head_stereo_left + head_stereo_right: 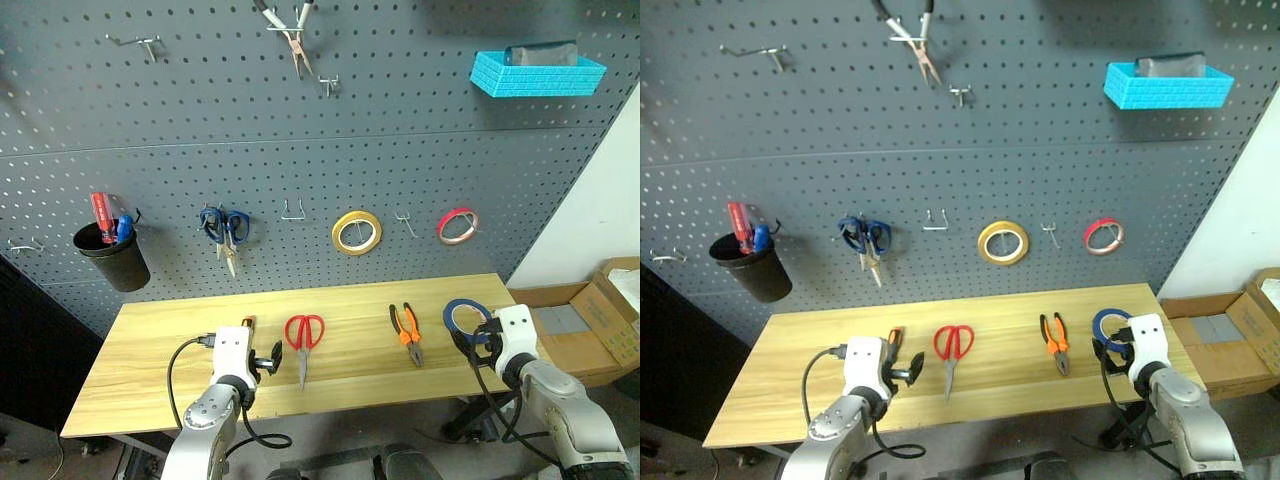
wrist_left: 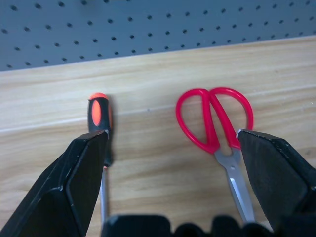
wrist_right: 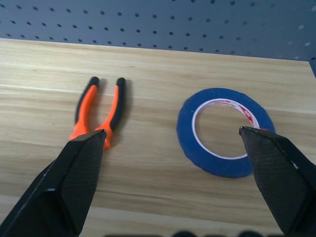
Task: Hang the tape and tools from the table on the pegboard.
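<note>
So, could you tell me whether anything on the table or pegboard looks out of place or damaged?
Nothing stands out. The screwdriver, red scissors, pliers and blue tape lie flat, apart and intact on the table; the pegboard items hang tidily.

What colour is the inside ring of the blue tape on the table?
White, with some red print, inside the blue tape; the right wrist view shows it best.

I see a light wooden table (image 1: 350, 385) below the pegboard | lying flat on it, my left to right: screwdriver (image 2: 99, 126), red-handled scissors (image 1: 304, 337), orange-and-black pliers (image 1: 406, 331), blue tape (image 3: 223, 131)
</note>
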